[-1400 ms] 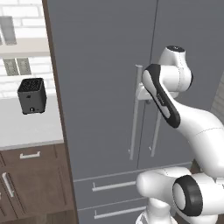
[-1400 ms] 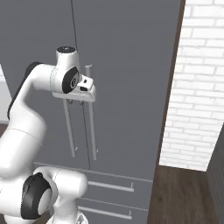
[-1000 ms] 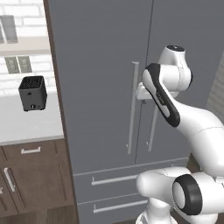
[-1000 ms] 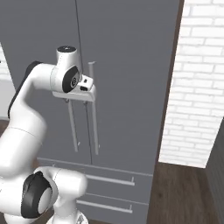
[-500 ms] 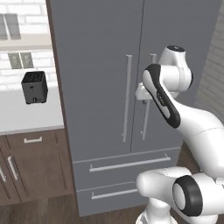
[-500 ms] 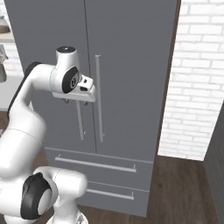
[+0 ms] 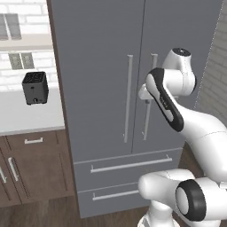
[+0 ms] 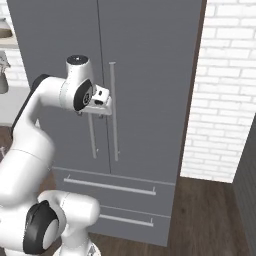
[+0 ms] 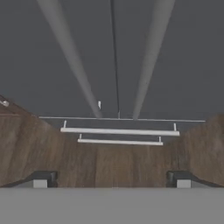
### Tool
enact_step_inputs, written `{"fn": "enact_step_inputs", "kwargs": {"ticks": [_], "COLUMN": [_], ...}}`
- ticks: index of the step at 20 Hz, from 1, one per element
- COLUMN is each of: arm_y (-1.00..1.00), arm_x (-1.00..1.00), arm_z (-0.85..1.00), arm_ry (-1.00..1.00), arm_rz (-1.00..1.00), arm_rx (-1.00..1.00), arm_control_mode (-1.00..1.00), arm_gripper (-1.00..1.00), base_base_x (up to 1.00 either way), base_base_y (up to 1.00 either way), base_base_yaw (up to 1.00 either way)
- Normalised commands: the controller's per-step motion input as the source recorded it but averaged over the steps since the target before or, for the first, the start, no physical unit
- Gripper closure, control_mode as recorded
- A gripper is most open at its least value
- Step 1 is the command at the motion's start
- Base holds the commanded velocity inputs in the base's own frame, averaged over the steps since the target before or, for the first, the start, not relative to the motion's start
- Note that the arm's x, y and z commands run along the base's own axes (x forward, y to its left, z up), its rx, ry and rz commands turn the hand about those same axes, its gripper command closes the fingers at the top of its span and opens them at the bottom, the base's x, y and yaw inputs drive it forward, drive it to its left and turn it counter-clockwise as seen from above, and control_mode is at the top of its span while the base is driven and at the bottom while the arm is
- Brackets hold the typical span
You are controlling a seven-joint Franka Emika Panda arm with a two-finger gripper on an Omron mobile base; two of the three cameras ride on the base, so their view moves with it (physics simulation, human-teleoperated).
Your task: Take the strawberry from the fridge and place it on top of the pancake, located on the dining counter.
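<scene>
I've got the gripper (image 9: pixel 112 178) spread wide, just before the shut fridge (image 7: pixel 102 66) handles (image 9: pixel 148 57) (both doors closed)

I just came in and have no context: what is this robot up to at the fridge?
The arm is raised in front of the fridge, whose two doors are both shut. Its end effector is open and holds nothing; it looks down along the two bar handles toward the drawers below. It grips no handle yet, so the fridge remains to be opened. A black toaster sits on the counter to the left.
</scene>
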Motion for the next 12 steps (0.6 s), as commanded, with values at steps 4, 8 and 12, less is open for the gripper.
{"fn": "enact_step_inputs", "kwargs": {"ticks": [4, 8, 12], "arm_y": [-0.05, -0.32, -0.34], "arm_x": [0.75, 0.97, 0.65], "arm_z": [-0.27, -0.32, 0.0], "arm_ry": [-0.24, -0.19, -0.17], "arm_rz": [-0.09, -0.15, -0.1], "arm_rx": [0.0, 0.0, 0.01], "arm_control_mode": [-1.0, -1.0, -1.0], "arm_gripper": [-1.0, -1.0, -1.0], "base_base_x": [0.0, 0.0, 0.0], "base_base_y": [0.0, 0.0, 0.0], "base_base_yaw": [0.0, 0.0, 0.0]}}
